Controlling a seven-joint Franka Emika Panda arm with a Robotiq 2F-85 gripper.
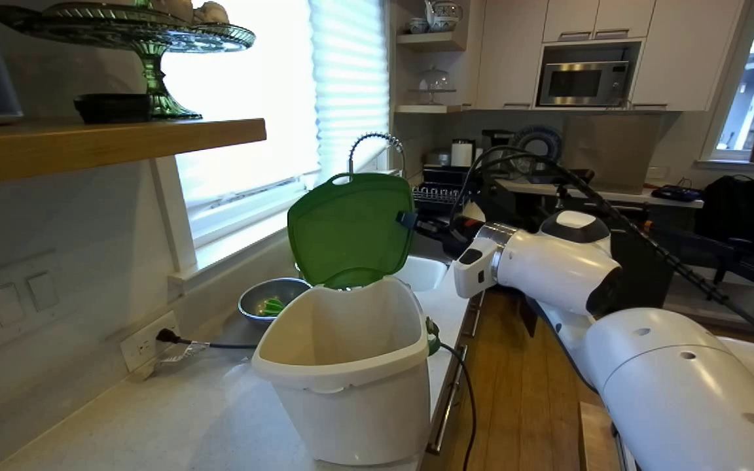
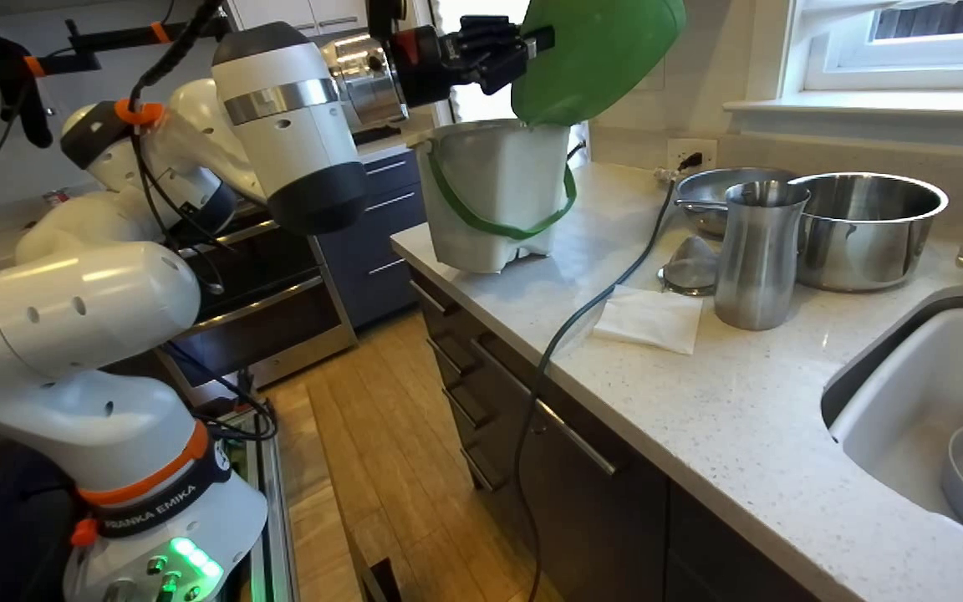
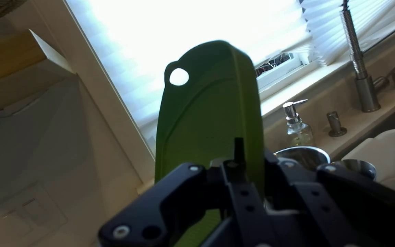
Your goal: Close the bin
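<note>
The cream-white bin (image 1: 364, 418) stands upright on the countertop, and its body also shows in an exterior view (image 2: 490, 192). Its green lid (image 1: 344, 229) is raised up from the hinge at the rim, leaving the bin's mouth open. The lid also shows in an exterior view (image 2: 598, 63) and in the wrist view (image 3: 201, 116). My gripper (image 3: 254, 161) is shut on the lid's side edge, with one finger on each face. The gripper also shows beside the lid in both exterior views (image 1: 407, 220) (image 2: 538, 40). The lower finger parts are dark in the wrist view.
A metal bowl (image 1: 246, 306) stands behind the bin by the wall. A metal pitcher (image 2: 753, 267), a pot (image 2: 858, 251) and the sink (image 2: 908, 401) lie further along the counter (image 2: 782, 376). A dark cable (image 2: 590, 305) runs across the counter. A wooden shelf (image 1: 108, 147) overhangs.
</note>
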